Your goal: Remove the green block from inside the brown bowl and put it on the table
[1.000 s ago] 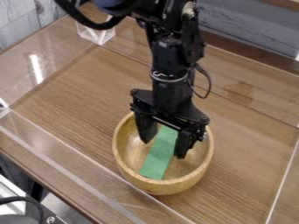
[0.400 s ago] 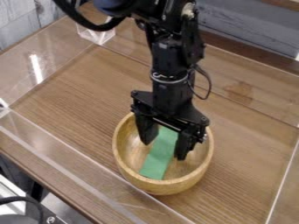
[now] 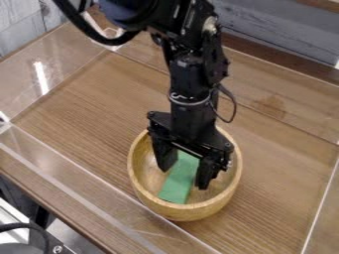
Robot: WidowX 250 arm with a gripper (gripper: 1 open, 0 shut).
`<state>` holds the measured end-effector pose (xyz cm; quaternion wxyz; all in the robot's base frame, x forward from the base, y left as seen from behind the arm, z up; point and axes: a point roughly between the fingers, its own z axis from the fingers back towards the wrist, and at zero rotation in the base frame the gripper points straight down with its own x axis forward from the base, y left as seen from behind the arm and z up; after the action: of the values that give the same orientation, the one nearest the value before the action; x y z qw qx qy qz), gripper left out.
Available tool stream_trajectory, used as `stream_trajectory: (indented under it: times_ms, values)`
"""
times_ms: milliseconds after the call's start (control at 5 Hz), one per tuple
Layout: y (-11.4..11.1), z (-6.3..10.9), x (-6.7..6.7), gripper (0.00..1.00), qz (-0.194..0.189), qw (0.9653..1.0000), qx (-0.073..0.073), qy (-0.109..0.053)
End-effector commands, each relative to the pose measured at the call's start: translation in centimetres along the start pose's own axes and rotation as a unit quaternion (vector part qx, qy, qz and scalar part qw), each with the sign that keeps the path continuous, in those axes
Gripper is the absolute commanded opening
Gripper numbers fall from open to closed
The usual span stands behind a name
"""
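Both fingers now sit lower, straddling green block.

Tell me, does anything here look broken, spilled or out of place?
Nothing stands out. The green block lies inside the brown bowl, which sits upright on the table. The gripper hangs open, fingers either side of the block. No spill or damage shows.

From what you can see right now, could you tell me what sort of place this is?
Most likely a robotics lab workcell rather than a home. A wood-grain table is fenced by clear acrylic walls, and a black robot arm reaches down into a brown bowl holding a green block.
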<state>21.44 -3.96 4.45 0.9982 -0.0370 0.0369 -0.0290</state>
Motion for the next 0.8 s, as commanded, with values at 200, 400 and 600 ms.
stream_trajectory:
  times_ms: [200, 400, 600]
  values:
    - [0.1, -0.9, 0.4, 1.00, 0.001, 0.9999, -0.004, -0.016]
    - [0.1, -1.2, 0.4, 0.00, 0.002, 0.9998, -0.005, -0.018]
    - [0.1, -1.0, 0.3, 0.00, 0.002, 0.9999, -0.005, -0.014]
